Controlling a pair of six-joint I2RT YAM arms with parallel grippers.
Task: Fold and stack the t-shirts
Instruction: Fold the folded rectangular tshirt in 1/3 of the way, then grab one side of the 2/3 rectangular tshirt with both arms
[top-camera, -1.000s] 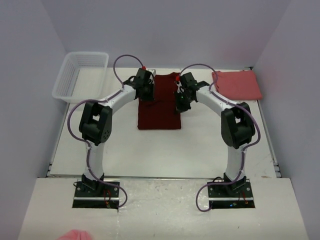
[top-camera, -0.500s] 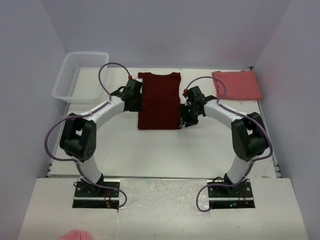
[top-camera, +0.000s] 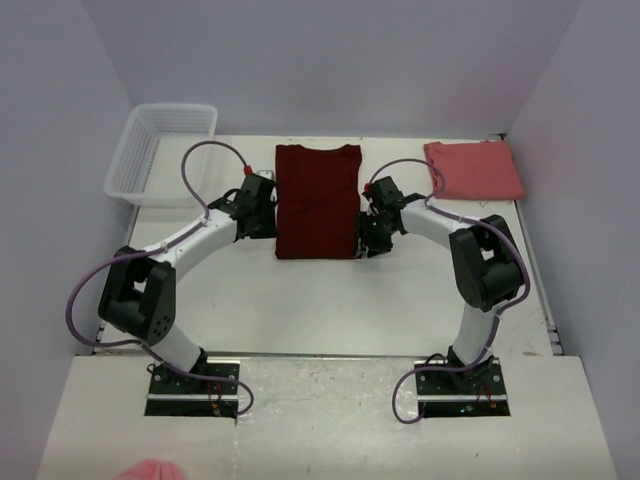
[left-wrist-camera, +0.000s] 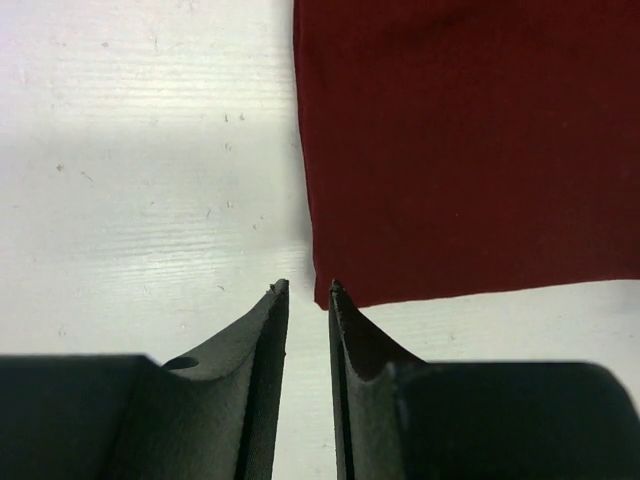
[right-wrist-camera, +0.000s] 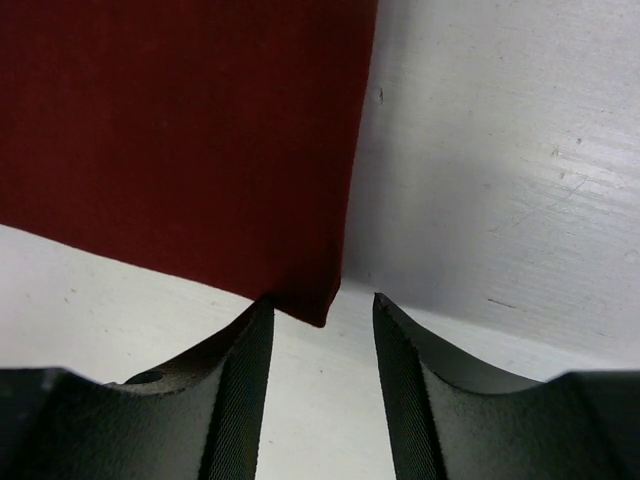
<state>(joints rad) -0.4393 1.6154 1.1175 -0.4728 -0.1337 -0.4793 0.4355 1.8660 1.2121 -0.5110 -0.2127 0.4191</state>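
Note:
The dark maroon t-shirt (top-camera: 317, 200) lies flat as a long folded rectangle in the middle of the table. The salmon pink t-shirt (top-camera: 473, 168) rests folded at the back right. My left gripper (top-camera: 266, 228) hovers at the maroon shirt's near left side. In the left wrist view this gripper (left-wrist-camera: 307, 290) is open by a narrow gap with nothing in it, and the shirt (left-wrist-camera: 460, 150) has its corner just off the right fingertip. My right gripper (top-camera: 368, 245) is at the near right side. It (right-wrist-camera: 320, 300) is open wider, and the shirt's (right-wrist-camera: 180, 120) near right corner lies just ahead of the gap.
A white mesh basket (top-camera: 160, 150) stands at the back left. Walls close in the table on the left, back and right. A bit of pink cloth (top-camera: 150, 470) shows at the bottom edge, in front of the arm bases.
Both arms have drawn back from the maroon shirt's middle to its near corners. Both grippers have opened, and the shirt now lies uncovered and flat.

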